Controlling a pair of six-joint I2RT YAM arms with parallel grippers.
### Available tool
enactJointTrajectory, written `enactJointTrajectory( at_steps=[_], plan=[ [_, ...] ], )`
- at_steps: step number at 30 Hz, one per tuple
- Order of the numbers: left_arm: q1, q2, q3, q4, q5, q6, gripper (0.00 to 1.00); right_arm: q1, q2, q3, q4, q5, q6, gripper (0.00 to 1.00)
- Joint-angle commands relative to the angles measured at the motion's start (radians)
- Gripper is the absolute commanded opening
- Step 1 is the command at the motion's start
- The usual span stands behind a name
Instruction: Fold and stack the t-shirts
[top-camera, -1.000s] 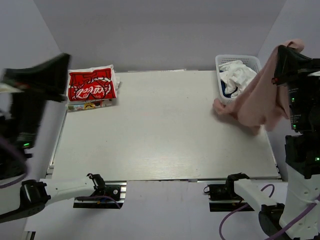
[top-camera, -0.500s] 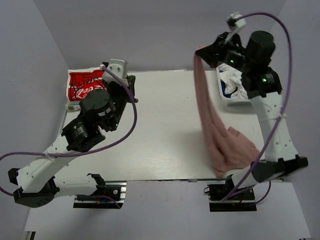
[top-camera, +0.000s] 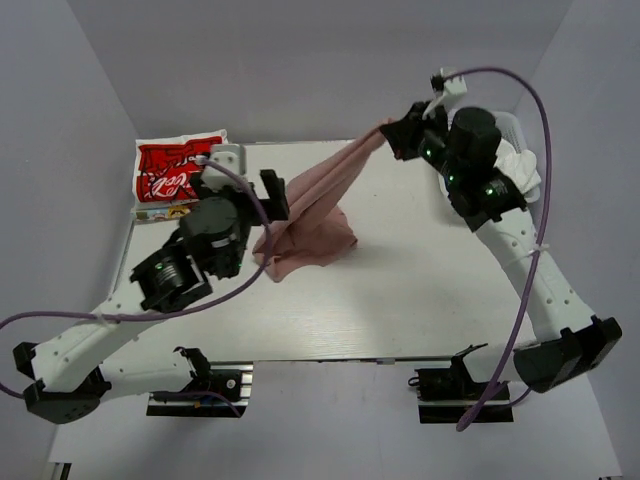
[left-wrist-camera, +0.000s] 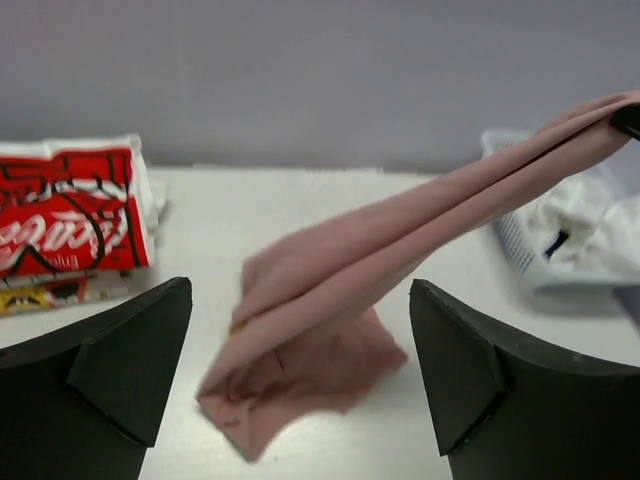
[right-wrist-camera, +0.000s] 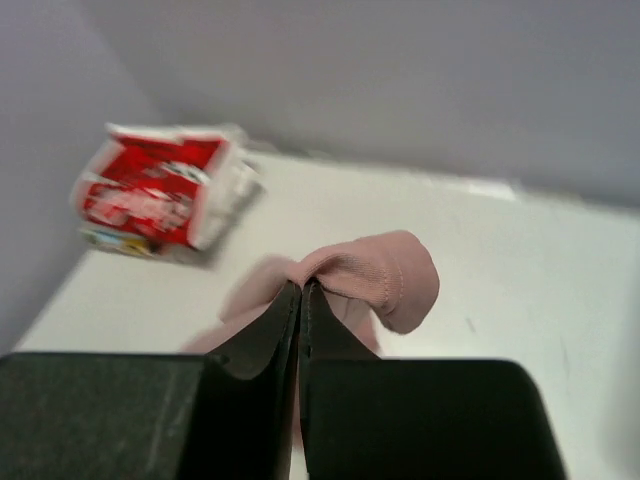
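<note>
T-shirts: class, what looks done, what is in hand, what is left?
Done: the red t-shirt lies folded on a stack at the far-left corner. In hand: the right gripper pinches the pink t-shirt, draped to the table; the left gripper is open near it. Left: white clothing in the basket.

The pale tabletop (top-camera: 400, 290) carries a folded red t-shirt (top-camera: 170, 177) atop a small pile at its far left corner and a white basket (left-wrist-camera: 515, 240) at the far right. A pink t-shirt (top-camera: 312, 238) rests its bunched lower end left of centre.
</note>
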Motion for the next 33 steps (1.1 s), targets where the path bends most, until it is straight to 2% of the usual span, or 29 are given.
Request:
enactJointTrajectory(
  at_steps=[1,3,7,13,14,17,21,25,27,30,31,32,33],
  plan=[
    [0.003,0.089,-0.059,-0.124,0.038,-0.139,1.0,-0.021,-0.049,-0.234,0.088,0.304,0.078,0.0],
    [0.003,0.124,-0.1,-0.149,0.047,-0.178,1.0,-0.039,-0.052,-0.356,0.089,0.345,0.124,0.0],
    [0.038,0.245,-0.196,-0.178,0.148,-0.246,1.0,-0.073,0.041,-0.453,0.07,0.353,0.177,0.0],
    [0.139,0.35,-0.313,-0.239,0.226,-0.387,1.0,-0.114,0.21,-0.408,0.036,0.267,0.195,0.0],
    [0.156,0.359,-0.369,-0.239,0.242,-0.405,1.0,-0.116,0.235,-0.404,0.036,0.255,0.197,0.0],
    [0.246,0.379,-0.469,-0.181,0.289,-0.446,1.0,-0.125,0.268,-0.406,0.058,0.226,0.197,0.0],
    [0.346,0.457,-0.488,-0.06,0.355,-0.437,0.96,-0.136,0.288,-0.404,0.064,0.195,0.189,0.0],
    [0.42,0.586,-0.423,-0.019,0.412,-0.403,0.84,-0.142,0.287,-0.42,0.078,0.192,0.178,0.0],
    [0.432,0.628,-0.413,0.006,0.464,-0.383,0.83,-0.141,0.293,-0.42,0.076,0.192,0.175,0.0],
    [0.456,0.638,-0.411,0.067,0.521,-0.359,0.73,-0.144,0.298,-0.417,0.07,0.19,0.171,0.0],
    [0.472,0.649,-0.395,0.031,0.521,-0.378,0.65,-0.145,0.299,-0.418,0.064,0.195,0.172,0.0],
    [0.472,0.649,-0.384,0.008,0.498,-0.391,0.48,-0.147,0.296,-0.417,0.061,0.204,0.172,0.0],
    [0.472,0.649,-0.384,-0.009,0.486,-0.391,0.4,-0.151,0.293,-0.423,0.058,0.209,0.169,0.0]
  ],
)
